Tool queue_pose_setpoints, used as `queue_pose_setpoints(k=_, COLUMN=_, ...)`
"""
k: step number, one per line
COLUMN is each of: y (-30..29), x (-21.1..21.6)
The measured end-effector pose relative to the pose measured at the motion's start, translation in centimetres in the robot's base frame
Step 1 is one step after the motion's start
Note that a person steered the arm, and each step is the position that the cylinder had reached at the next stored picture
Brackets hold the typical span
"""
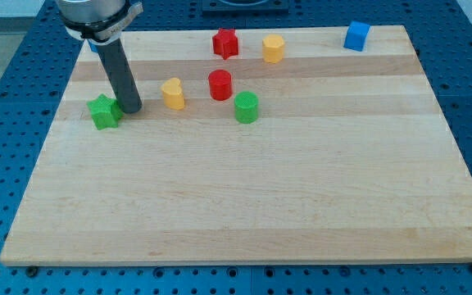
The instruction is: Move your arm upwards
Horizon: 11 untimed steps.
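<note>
My tip (132,109) rests on the counter (244,197), touching the green star block (103,111) just to its left. There are no jaws on the rod. A yellow heart block (173,93) sits near its right. The arm's upper body is cut off at the view's top, and a blue bit peeks out behind the rod.

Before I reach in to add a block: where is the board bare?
Bare: everything below the green cylinder to the board's bottom edge, and the stretch between the yellow cylinder and blue cube. Crowded: the top left, where my tip sits beside the green star.
</note>
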State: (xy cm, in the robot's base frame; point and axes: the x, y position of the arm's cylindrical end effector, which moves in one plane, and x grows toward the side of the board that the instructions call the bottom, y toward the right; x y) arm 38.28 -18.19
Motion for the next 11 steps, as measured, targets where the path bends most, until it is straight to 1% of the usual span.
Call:
queue_pose_setpoints(k=1, y=0.0, x=0.0)
queue_pose_setpoints(k=3, y=5.2, x=1.1)
queue_pose_setpoints(k=4, y=5.0, x=0.9)
queue_pose_setpoints(k=5, y=3.2, x=0.9)
queue_pose_setpoints(k=6, y=1.0, x=-0.5)
queue_pose_setpoints(k=8, y=0.8, x=-8.3)
queue_pose_setpoints(k=9, y=2.7, x=-12.0)
queue_pose_setpoints(k=11, y=4.5, x=-11.8)
